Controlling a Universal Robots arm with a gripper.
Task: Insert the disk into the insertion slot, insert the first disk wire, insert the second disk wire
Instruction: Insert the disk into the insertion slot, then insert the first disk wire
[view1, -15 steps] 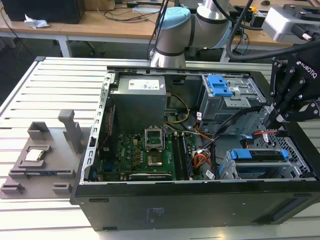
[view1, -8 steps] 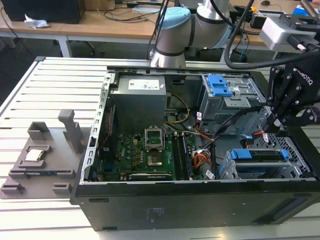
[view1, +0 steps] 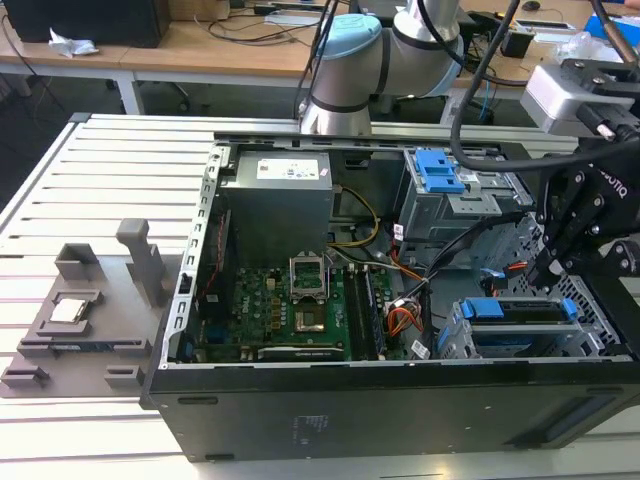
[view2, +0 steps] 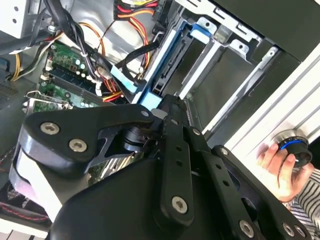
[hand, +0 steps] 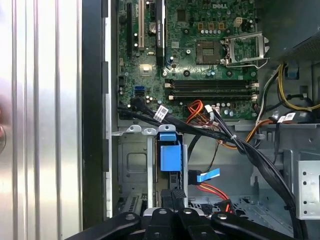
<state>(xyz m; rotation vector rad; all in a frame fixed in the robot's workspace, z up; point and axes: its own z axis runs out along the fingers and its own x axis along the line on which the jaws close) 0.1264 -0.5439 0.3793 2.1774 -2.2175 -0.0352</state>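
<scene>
We take the motherboard (view1: 300, 320) as the landmark. The disk (view1: 520, 338) sits in the insertion slot (view1: 452, 350), just beside the motherboard inside the open case (view1: 350, 420). Its long axis runs straight away from the motherboard. In the first wrist view its blue end tab (hand: 170, 156) points at the motherboard.

The gripper (view1: 541, 280) hangs over the disk, on the part farther from the motherboard. In both wrist views the fingers (hand: 166, 197) are drawn together with no gap, tips (view2: 169, 101) against the disk's blue frame (view2: 150, 95). We cannot tell whether they pinch anything.

A black cable bundle (hand: 240, 145) and orange wires (hand: 197, 107) cross between the motherboard and the tab end, so that end is crowded. A loose blue connector (hand: 207, 175) lies just beside the disk. On the disk's other flank there is bare sheet metal (hand: 127, 162), then the case wall.

The taller grey cage (view1: 440, 200) with its blue clip (view1: 438, 170) stands beside the motherboard, apart from the slot. The case is open on top.

Beyond the case wall, away from the motherboard, a person's hand (view2: 280, 167) grips a blue-ringed knob (view2: 295, 147) on the slatted table (view1: 120, 170).
</scene>
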